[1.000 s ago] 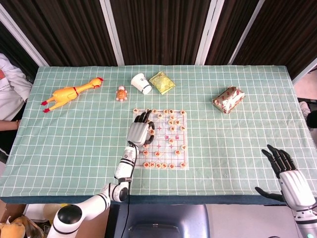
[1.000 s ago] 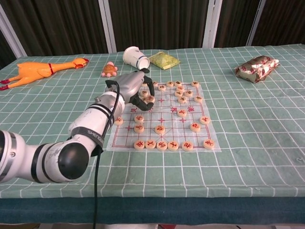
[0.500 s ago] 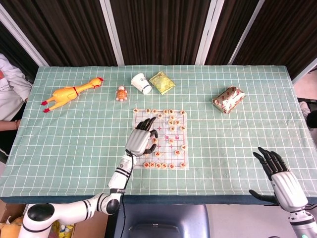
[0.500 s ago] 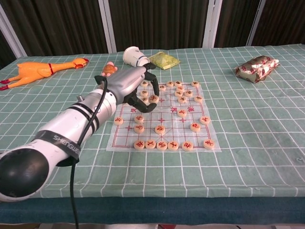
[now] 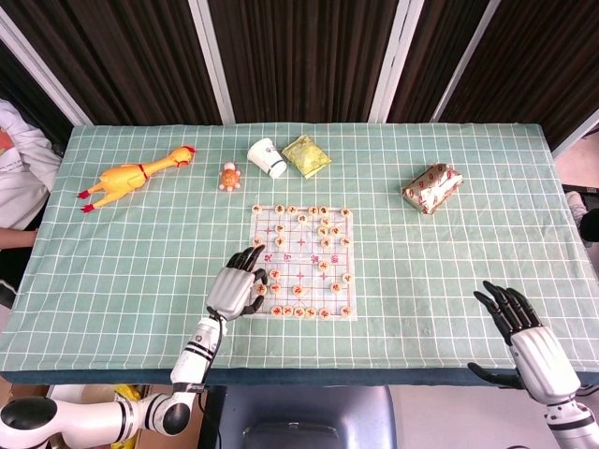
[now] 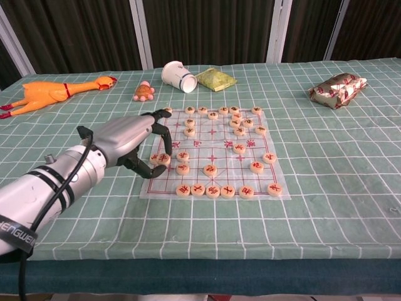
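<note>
Over the left edge of the chess board (image 5: 302, 262): left hand (image 5: 236, 288) and round pieces, head view then chest view.
Seen from the head camera: left hand hovering at the board's left edge, fingers spread and curved, holding a chess piece; right hand (image 5: 524, 339) released, fingers splayed, well apart beyond the table's near right corner; rubber chicken (image 5: 131, 175), toy turtle (image 5: 228, 176), tipped paper cup (image 5: 266, 157), yellow packet (image 5: 306, 155) and wrapped parcel (image 5: 431, 187) along the far side. Seen from the chest camera: left hand (image 6: 128, 141) arched with a chess piece (image 6: 163, 158) held at the fingertips; right hand out of frame.
</note>
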